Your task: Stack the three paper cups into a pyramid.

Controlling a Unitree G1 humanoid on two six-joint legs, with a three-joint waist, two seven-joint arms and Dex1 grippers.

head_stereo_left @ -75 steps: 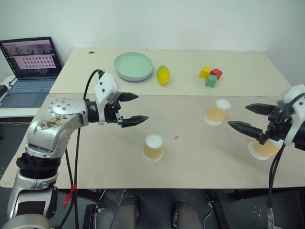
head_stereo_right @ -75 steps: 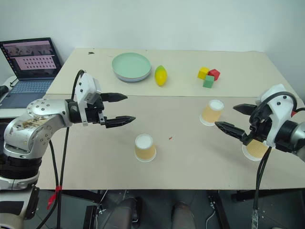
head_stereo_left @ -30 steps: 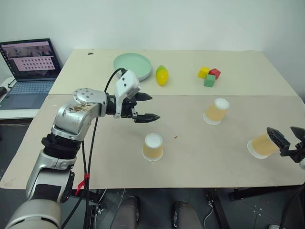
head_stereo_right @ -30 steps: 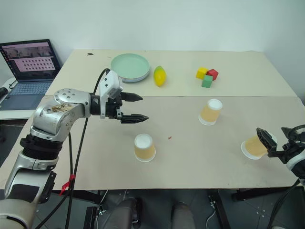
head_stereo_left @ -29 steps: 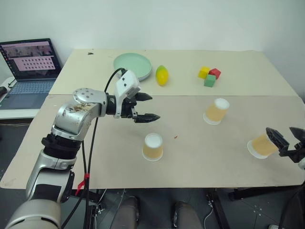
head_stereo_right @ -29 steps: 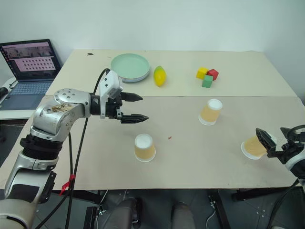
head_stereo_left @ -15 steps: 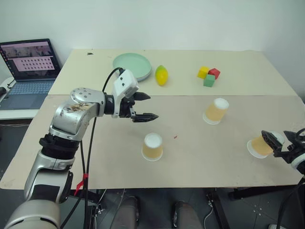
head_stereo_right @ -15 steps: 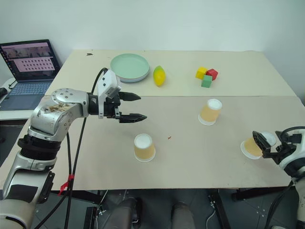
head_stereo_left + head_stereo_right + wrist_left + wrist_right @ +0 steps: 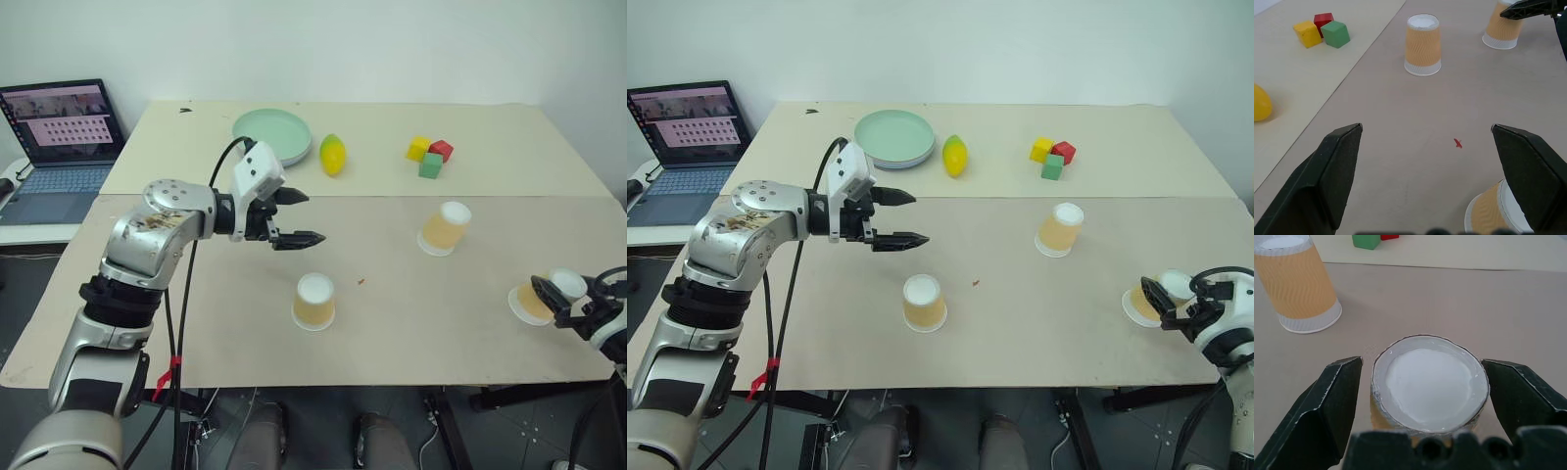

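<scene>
Three tan paper cups stand upside down on the table. One [image 9: 313,301] is near the front middle, one [image 9: 444,228] is further back to the right, and one [image 9: 532,300] is near the right front edge. My right gripper [image 9: 1420,363] is open and low at the table. Its fingers straddle the right-hand cup [image 9: 1427,382], close to its sides, with no grip visible. My left gripper [image 9: 313,216] hovers open and empty above the table, behind and to the left of the middle cup [image 9: 1496,215].
A green plate [image 9: 272,136], a yellow lemon [image 9: 333,155] and red, yellow and green blocks [image 9: 429,157] lie at the back of the table. A laptop [image 9: 59,137] sits on a side table at the left. The table's right front edge runs close to the right-hand cup.
My right gripper has sunk and slid forward, so its fingers now stand on either side of the right-hand cup. The left arm and the cups have stayed put.
</scene>
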